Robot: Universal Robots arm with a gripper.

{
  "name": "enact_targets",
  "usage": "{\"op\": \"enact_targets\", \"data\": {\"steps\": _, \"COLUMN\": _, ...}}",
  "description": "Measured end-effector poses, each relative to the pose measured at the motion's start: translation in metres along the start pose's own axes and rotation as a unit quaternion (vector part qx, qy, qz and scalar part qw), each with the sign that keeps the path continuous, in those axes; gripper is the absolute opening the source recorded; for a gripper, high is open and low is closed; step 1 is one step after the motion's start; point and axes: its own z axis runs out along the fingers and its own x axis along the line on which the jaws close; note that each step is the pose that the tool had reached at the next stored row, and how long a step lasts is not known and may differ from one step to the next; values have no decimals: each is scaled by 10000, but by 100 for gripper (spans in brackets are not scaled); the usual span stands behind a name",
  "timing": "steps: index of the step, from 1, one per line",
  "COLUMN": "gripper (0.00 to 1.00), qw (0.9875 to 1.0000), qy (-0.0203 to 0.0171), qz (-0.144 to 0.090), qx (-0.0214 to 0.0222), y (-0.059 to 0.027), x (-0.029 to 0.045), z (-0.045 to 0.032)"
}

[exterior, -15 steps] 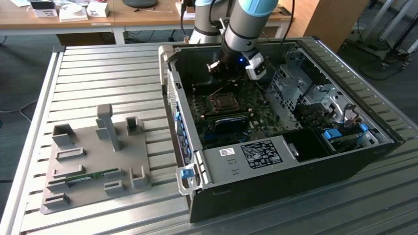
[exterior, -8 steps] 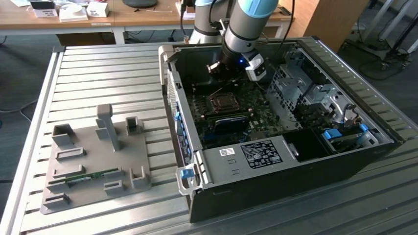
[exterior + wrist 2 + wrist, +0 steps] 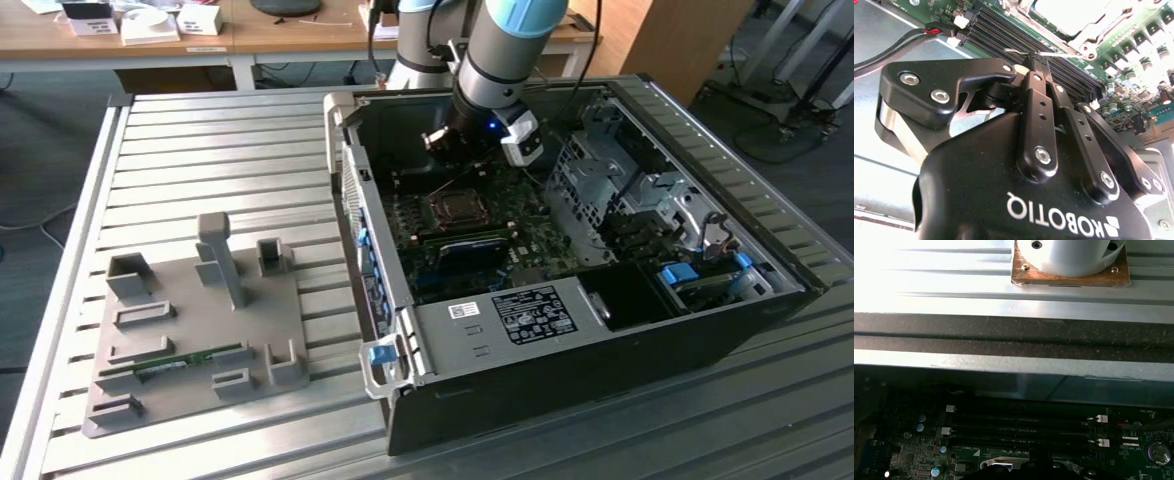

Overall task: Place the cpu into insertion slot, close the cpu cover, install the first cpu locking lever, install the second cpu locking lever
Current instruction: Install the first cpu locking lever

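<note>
Inside the computer case (image 3: 627, 330), the gripper (image 3: 1038, 64) hovers beside the insertion slot (image 3: 457, 208), fingers pressed together, holding nothing.

From my station I see a ribbed silvery metal table (image 3: 200, 150) filling most of the exterior view. Behind it, along the upper edge, runs a wooden desk (image 3: 267, 38) with small white boxes (image 3: 147, 22) on top and cables hanging beneath. Grey floor (image 3: 40, 150) shows at upper left. A wooden cabinet (image 3: 667, 40) stands at upper right.
</note>
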Motion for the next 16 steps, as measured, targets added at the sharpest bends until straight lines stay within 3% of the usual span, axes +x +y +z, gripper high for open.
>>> {"op": "enact_targets", "data": {"steps": 16, "gripper": 11, "qw": 10000, "qy": 0, "qz": 0, "qx": 0, "y": -9, "x": 0, "z": 31}}
